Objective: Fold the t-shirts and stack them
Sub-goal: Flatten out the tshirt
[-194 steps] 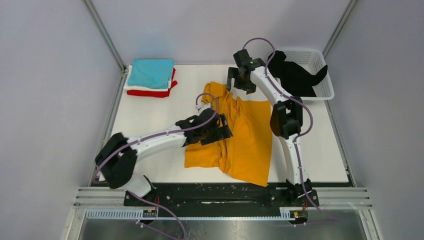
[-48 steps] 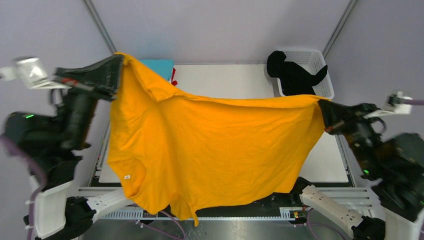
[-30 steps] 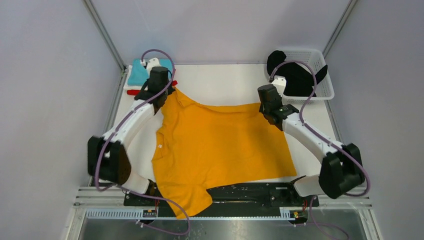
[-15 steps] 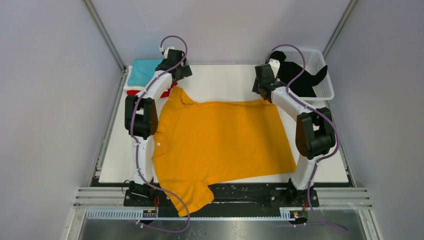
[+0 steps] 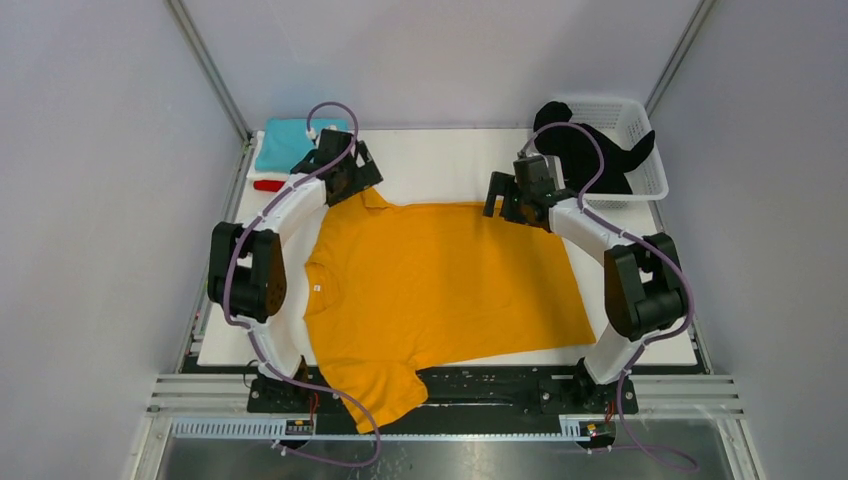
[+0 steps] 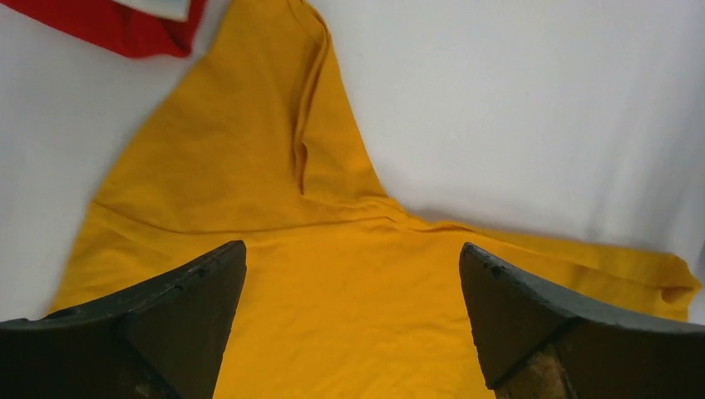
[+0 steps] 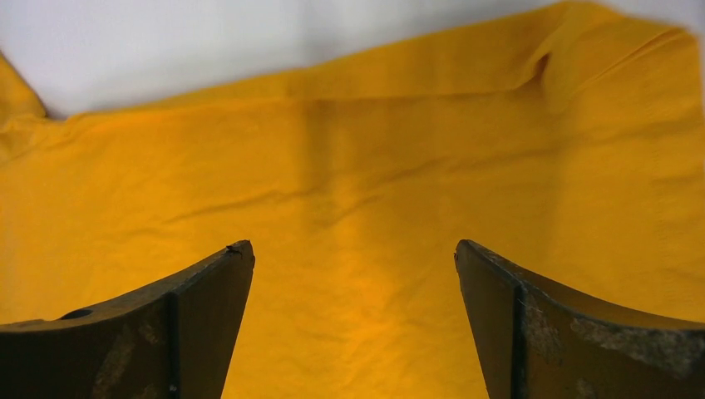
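The left claw hung spread wide and held nothing, its two fingers parted over the orange shirt. The right claw was spread just as wide and also empty, low over the same cloth. The shirt lay flat and sideways on the worktop. Its far sleeve sat under and ahead of the left claw, and its far hem corner lay ahead and to the right of the right claw. Ahead of the left claw the sleeve ran out in a creased ridge. Its tip ended just beside the red shirt at the bottom of the folded stack. I could not tell whether the two touched. The teal shirt topped that stack, out to the left claw's left. Ahead of both claws the shirt's far edge ran nearly straight, with bare worktop beyond it and between the two claws. Behind the left claw the other sleeve drooped over the worktop's near edge. Past the hem, a strip of bare worktop ran along the shirt's right side. Out to the right claw's right the basket held the black shirt, which spilled over its rim, apart from the orange cloth.
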